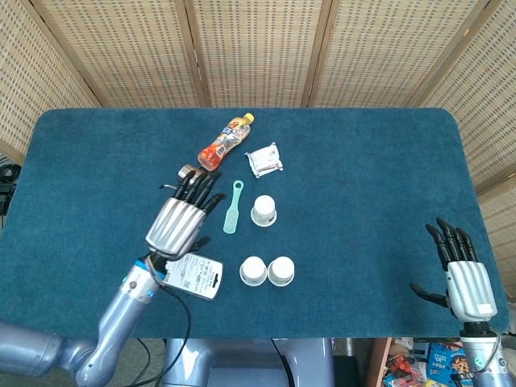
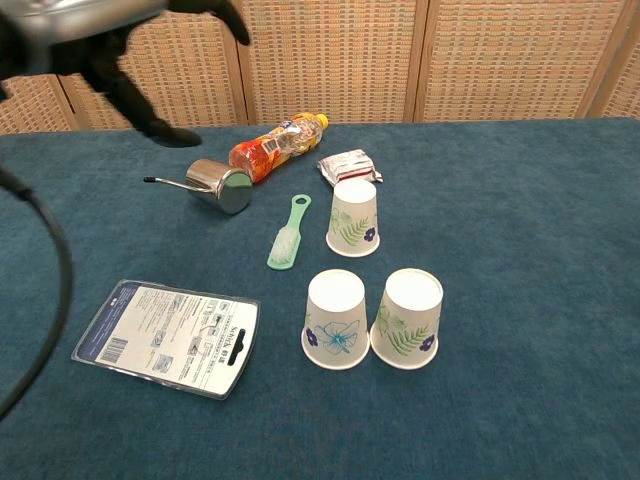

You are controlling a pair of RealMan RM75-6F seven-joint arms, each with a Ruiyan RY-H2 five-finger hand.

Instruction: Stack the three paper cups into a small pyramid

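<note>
On the blue worktop, two paper cups stand upside down, touching side by side near the front edge: blue-flower cup on the left, fern cup on the right. Third cup, also inverted, stands apart behind them, just in front of a foil packet.

Judgement: base row is laid; the step in hand is to fetch the third cup and set it on top. To do it well, I would take the cup from above or round its upper wall with a light hold, since thin paper buckles under squeeze. Carry it level, lower it so its rim bridges both base cups evenly, and let go without a sideways drag, as the base pair looks easy to nudge apart.

Left hand hovers above the worktop to the left of the cups, over the blister card and near the steel scoop; fingers extended and spread, holding nothing. Right hand waits at the near right corner, well apart from the cups, fingers straight and apart, empty.

Also present: drink bottle, green brush.
</note>
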